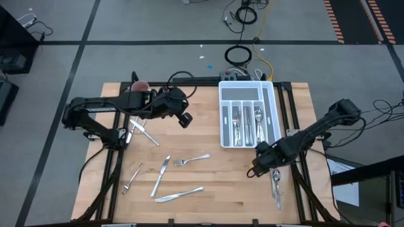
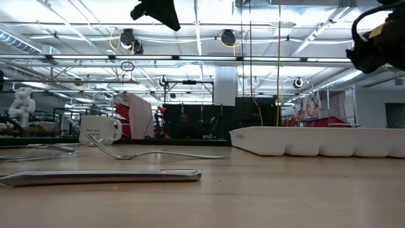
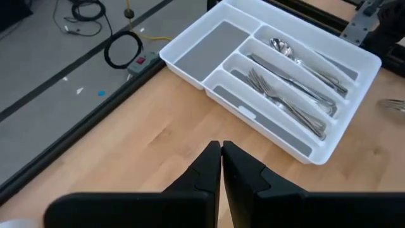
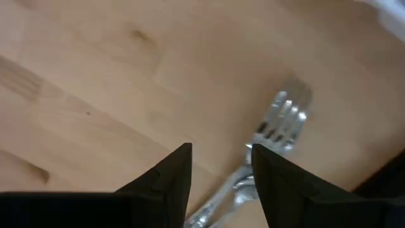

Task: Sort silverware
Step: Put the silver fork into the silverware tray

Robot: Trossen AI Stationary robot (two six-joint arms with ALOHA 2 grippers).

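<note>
We see the right pincer [image 1: 257,169] low over the table [image 1: 208,202], just past the tray's [image 1: 222,113] near right corner. Its fingers [image 4: 171,174] are spread, and nothing sits between them; a fork [image 4: 281,123] lies just ahead of the tips, tines pointing away, with a second piece beside its handle. From above, that pair of silverware [image 1: 276,184] lies just beside the pincer, toward the table's right edge.

The left pincer [image 1: 187,120] hangs above the table, well left of the tray, its fingers [image 3: 209,168] pressed together on nothing. Ahead of it the tray holds forks [image 3: 288,101], knives and spoons [image 3: 304,57] in separate slots.

Left of the right pincer, loose pieces lie on the wood: a fork [image 1: 191,159], a knife [image 1: 160,176], another knife [image 1: 180,195], one more fork [image 1: 132,178] and a cluster of three below the left arm. A mug [image 1: 139,86] stands behind that arm.
</note>
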